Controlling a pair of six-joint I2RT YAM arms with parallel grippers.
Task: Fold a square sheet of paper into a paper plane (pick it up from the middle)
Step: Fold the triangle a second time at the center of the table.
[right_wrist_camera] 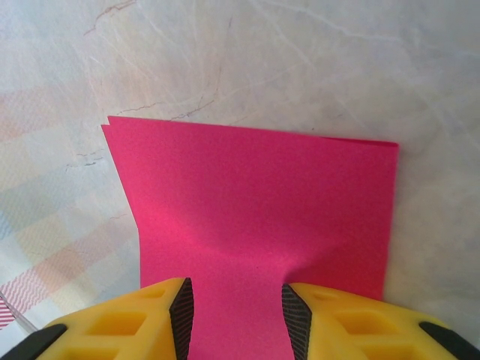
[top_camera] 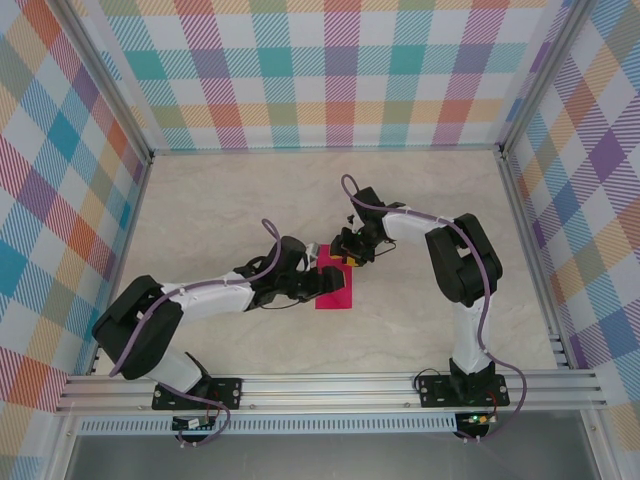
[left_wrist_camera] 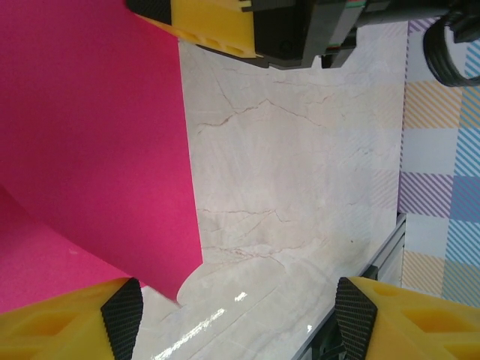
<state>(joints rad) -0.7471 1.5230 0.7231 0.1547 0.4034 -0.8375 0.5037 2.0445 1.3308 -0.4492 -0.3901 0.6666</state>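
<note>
1. While the pads of the right gripper (right_wrist_camera: pixel 238 311) stood apart with the thin magenta-pink square sheet of paper (right_wrist_camera: pixel 255 195) humped up between them, I read that grip as half-closed, not clamped. The fingertips pressed down on the sheet's far side, probably to squeeze up a ridge they could pinch.
2. The sheet lay on the pale marble-pattern table (top_camera: pixel 230 200). Two offset edges showed at one corner, so it looked already doubled over. There was no dart shape, so my read was early in the task.
3. The left gripper (left_wrist_camera: pixel 238 319) sat at the sheet's left side with its fingers spread wide, holding nothing. One black pad (left_wrist_camera: pixel 122 315) was at a corner of the sheet and the other was over bare table off the sheet. It was likely staged to pin or take a flap.
4. In the left wrist view the sheet curved up on that side, so it was partly lifted rather than flat.
5. Around it, the plaid cloth walls (top_camera: pixel 340 80) stood well apart from the sheet on three sides. The aluminium rail (top_camera: pixel 330 385) carrying the arm bases was on the sheet's near side, also well apart.
6. In the way: both grippers crowded over the sheet, close to each other, so there was collision risk if either one swung. The purple cable loops (top_camera: pixel 268 240) hung near the sheet and were a possible snag.
</note>
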